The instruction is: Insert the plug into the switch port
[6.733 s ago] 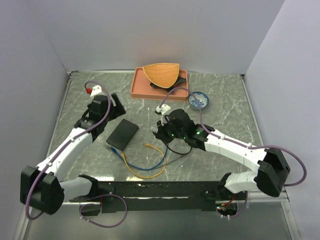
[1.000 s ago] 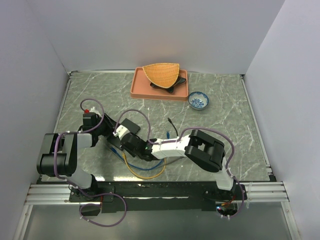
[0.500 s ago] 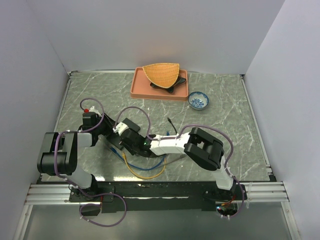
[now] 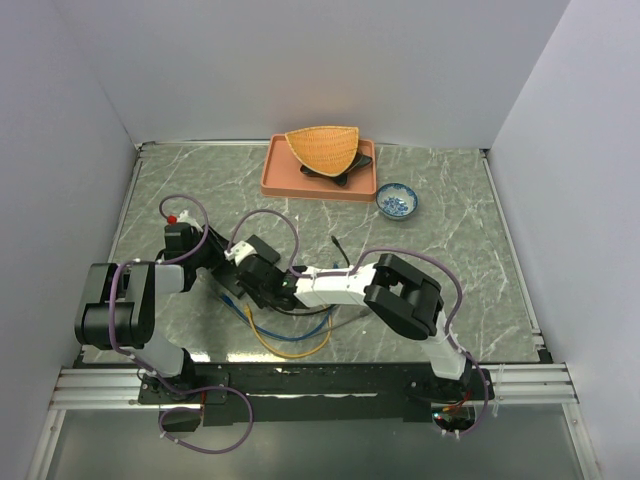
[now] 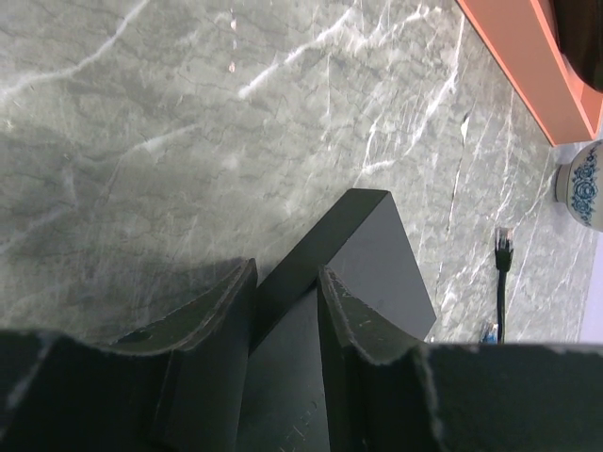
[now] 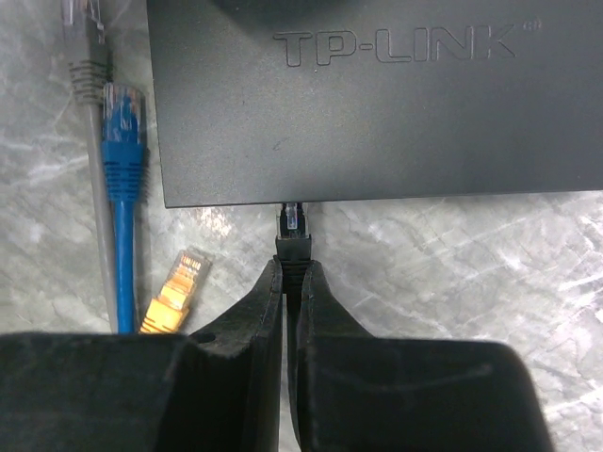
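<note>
Switch (image 6: 377, 113), one; held plug (image 6: 294, 231), one; loose plugs (image 6: 122, 132) (image 6: 83, 47) (image 6: 179, 282) alongside, three.

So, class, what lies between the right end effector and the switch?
The black plug, pinched by the right end effector, tip at the switch edge: right wrist view.

The scene is lit brightly and evenly from overhead; the walls (image 4: 300, 60) are rendered pale with a faint bluish cast, and only soft-edged shadows are thrown on the desk (image 4: 450, 220). In the left wrist view a broad, dark shadow is cast on the marble beside the switch (image 5: 372, 250); pale glare is caught along the veins (mostly towards the top); the jaws at the bottom edge are blurred. In the right wrist view the switch's lettering and the plug (image 6: 293, 231) are kept sharp; a dull sheen is seen on the casing; the near jaws are left out of focus.
</note>
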Controlling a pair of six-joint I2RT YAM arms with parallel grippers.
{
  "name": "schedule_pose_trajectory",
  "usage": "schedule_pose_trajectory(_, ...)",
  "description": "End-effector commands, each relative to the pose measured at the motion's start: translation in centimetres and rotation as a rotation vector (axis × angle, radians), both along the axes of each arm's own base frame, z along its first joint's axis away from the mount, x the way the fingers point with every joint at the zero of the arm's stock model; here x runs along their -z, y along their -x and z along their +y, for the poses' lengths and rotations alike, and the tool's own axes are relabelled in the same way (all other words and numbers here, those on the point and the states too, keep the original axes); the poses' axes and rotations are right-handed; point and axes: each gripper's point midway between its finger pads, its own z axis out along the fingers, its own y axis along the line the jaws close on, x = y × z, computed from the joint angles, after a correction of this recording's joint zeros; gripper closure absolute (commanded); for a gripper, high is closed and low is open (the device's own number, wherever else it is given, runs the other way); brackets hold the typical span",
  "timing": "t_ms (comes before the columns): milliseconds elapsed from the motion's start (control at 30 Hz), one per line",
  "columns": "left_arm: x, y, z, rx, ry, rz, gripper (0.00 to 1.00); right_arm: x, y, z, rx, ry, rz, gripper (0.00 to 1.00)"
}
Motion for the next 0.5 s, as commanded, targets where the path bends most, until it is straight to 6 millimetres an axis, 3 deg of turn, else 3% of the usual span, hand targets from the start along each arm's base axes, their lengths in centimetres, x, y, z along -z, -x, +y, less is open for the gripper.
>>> schedule_pose_trajectory(0, 2.2, 3.1, -1.8, 0.071, 0.055, 0.139, 0.63, -5.0, -4.8, 3.3, 0.136, -0.228, -0.090, 1.00)
schedule_pose_trajectory(467, 2.5, 3.1, -1.7, 0.066, 0.057, 0.154, 0.66, -6.4, -6.7, 2.5, 0.271, -0.292, -0.093, 1.00)
